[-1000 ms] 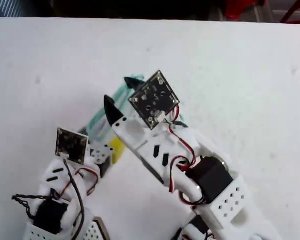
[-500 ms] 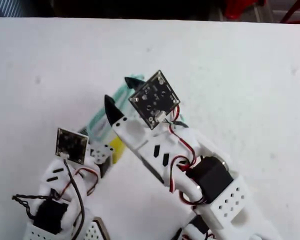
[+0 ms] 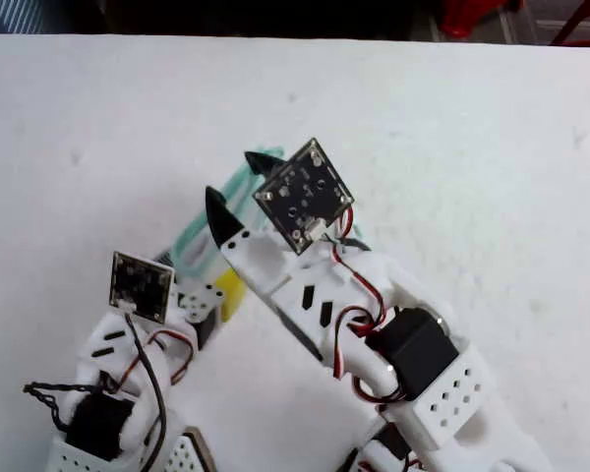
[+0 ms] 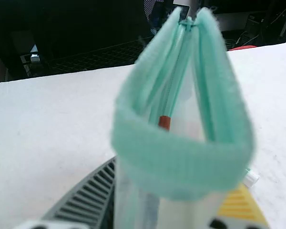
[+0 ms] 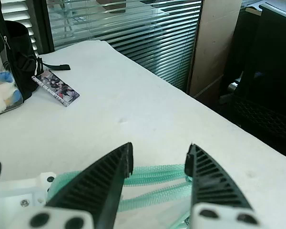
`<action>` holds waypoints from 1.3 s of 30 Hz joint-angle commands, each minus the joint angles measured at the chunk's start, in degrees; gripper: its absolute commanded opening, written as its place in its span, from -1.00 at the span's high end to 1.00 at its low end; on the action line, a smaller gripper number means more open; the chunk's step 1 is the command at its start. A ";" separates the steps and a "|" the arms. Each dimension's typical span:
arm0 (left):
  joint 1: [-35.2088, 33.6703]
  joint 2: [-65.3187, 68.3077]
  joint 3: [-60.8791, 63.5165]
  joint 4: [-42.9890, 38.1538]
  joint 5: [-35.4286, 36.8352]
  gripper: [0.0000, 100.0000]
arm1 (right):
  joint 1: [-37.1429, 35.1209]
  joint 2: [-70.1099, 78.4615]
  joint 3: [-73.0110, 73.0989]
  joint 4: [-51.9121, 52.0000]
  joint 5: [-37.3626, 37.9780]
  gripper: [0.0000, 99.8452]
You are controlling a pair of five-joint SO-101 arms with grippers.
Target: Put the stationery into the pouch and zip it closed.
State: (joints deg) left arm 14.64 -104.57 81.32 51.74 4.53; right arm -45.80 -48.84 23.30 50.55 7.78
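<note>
I am pinching the pouch (image 4: 181,162) at its near end with my left pincer (image 4: 167,200). My ribbed dark finger (image 4: 93,198) is pressing on one side and a yellow part (image 4: 238,207) is sitting on the other. The pouch is standing up right in front of my left wrist camera, its teal fabric rim bowing out into a loop so that the mouth is gaping. The zipper (image 4: 178,62) is running along the inside of that loop towards the far end, where the two sides are meeting. A small orange-red piece (image 4: 164,122) is showing down in the mouth; I cannot tell what it is.

My right pincer (image 5: 159,150) is hanging just above the pouch (image 5: 152,174) with its two black ribbed fingers (image 5: 105,183) spread apart, not gripping anything. The teal mesh is lying across the gap below them.

From the high view, the pouch (image 3: 192,236) is resting on the white table (image 3: 423,118), partly tucked under both my arms. My right pincer (image 3: 230,175) is pointing over its far end and my left pincer (image 3: 211,295) is sitting at the near end.

Farther along the table, in my right wrist view, a black bag (image 5: 14,52) is standing with a printed tag (image 5: 55,86) lying beside it.
</note>
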 commanded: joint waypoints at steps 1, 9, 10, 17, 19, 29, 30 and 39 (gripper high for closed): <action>0.84 0.48 -0.35 0.18 0.26 0.51 | 0.48 -1.27 -0.79 0.13 0.70 0.65; 0.84 0.48 -0.35 0.18 0.26 0.51 | 0.48 -1.27 -0.79 0.13 0.70 0.65; 0.84 0.48 -0.35 0.18 0.26 0.51 | 0.48 -1.27 -0.79 0.13 0.70 0.65; 0.84 0.48 -0.35 0.18 0.26 0.51 | 0.48 -1.27 -0.79 0.22 0.70 0.65; 0.75 0.48 -0.35 0.18 0.26 0.51 | 0.48 -1.27 -0.79 0.22 0.70 0.65; 0.57 0.48 -0.35 0.18 0.26 0.51 | 6.37 -0.84 -9.41 2.51 0.70 0.65; 0.57 0.48 -0.35 0.18 0.26 0.51 | 8.13 -0.75 -10.64 2.77 0.70 0.65; -1.98 0.48 -0.62 0.09 1.23 0.51 | 22.29 4.97 -12.75 4.53 0.79 0.65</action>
State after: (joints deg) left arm 14.55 -104.57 81.32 51.74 4.53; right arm -27.43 -47.08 13.27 53.54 7.78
